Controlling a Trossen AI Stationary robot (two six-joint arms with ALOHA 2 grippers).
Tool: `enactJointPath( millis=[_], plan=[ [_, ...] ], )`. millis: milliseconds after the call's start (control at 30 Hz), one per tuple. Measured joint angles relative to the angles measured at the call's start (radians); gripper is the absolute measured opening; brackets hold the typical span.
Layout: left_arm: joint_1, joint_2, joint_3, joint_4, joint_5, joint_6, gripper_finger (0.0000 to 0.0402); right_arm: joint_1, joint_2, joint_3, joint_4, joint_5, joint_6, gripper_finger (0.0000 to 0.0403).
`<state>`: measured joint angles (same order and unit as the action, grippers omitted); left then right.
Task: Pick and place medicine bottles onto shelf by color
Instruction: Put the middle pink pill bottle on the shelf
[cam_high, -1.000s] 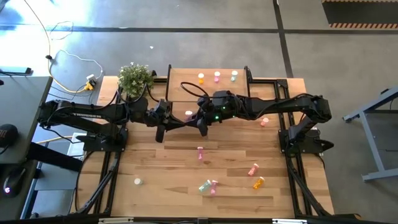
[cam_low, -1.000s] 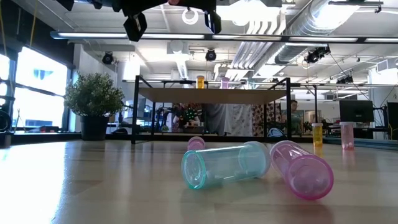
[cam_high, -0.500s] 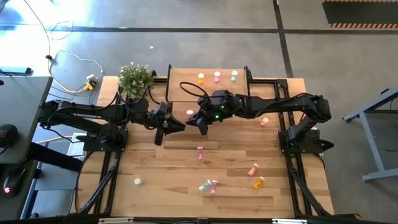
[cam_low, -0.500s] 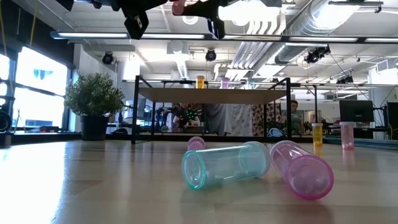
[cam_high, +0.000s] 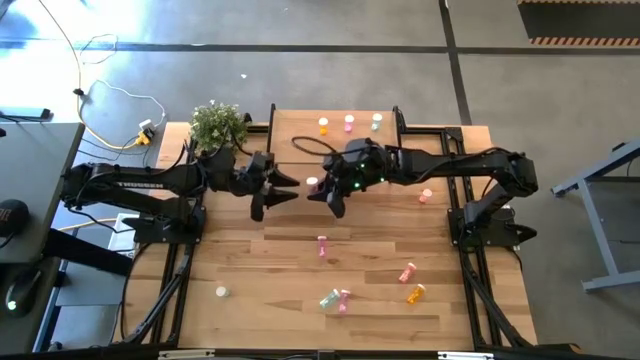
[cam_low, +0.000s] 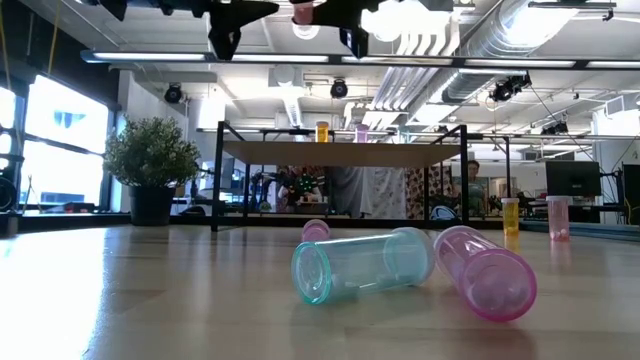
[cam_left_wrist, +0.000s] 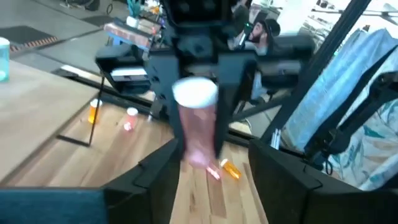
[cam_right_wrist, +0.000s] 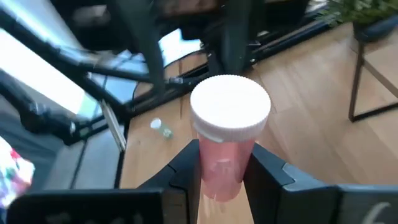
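A pink medicine bottle (cam_right_wrist: 225, 146) with a white cap (cam_left_wrist: 195, 93) hangs high above the table's middle, and my right gripper (cam_high: 322, 190) is shut on it. My left gripper (cam_high: 288, 187) faces it from the table's left and is open; its fingers (cam_left_wrist: 158, 177) stand apart, their tips just short of the bottle. The shelf (cam_high: 300, 148) at the far edge carries an orange (cam_high: 324, 126), a pink (cam_high: 349, 123) and a green bottle (cam_high: 376, 121), all upright. Several other bottles lie on the tabletop nearer the front. My right gripper pinches the pink bottle's body (cam_right_wrist: 224, 168) below the cap between its two fingers. The fingers come from the table's right, slanting a little down, and lie across the upright bottle. The bottle is lifted clear, its white cap (cam_right_wrist: 230, 107) pointing up.
Loose on the tabletop: a pink bottle (cam_high: 322, 245), a green and pink pair (cam_high: 335, 299), a pale red one (cam_high: 407, 272), an orange one (cam_high: 415, 293) and another pink one (cam_high: 426, 195). A green bottle with a white cap is front left. A potted plant (cam_high: 217, 125) stands left of the shelf.
My left gripper has opened beside the pink bottle, which stays in my right gripper above the table's middle. My right gripper has rolled a little about its own axis with the bottle.
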<state>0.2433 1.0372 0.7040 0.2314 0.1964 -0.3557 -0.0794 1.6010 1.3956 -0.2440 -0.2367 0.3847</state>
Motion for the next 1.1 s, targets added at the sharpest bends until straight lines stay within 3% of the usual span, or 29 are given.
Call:
enactJointPath(
  millis=[233,467,767,1100],
  plan=[
    [0.005,0.029,0.000,0.016,0.003,-0.008,0.0200,0.001,0.023,0.000,0.017,-0.009,-0.065,0.0083],
    [0.005,0.106,0.002,0.143,0.008,-0.035,0.0201,0.002,0.045,0.000,0.039,-0.051,-0.080,0.0083],
    [0.005,0.180,0.045,0.141,0.009,-0.079,0.0200,0.001,0.045,0.000,0.034,-0.048,-0.072,0.0083],
    [0.005,0.175,0.050,0.129,0.009,-0.075,0.0197,0.001,0.045,0.000,0.023,-0.047,-0.050,0.0083]
  ],
)
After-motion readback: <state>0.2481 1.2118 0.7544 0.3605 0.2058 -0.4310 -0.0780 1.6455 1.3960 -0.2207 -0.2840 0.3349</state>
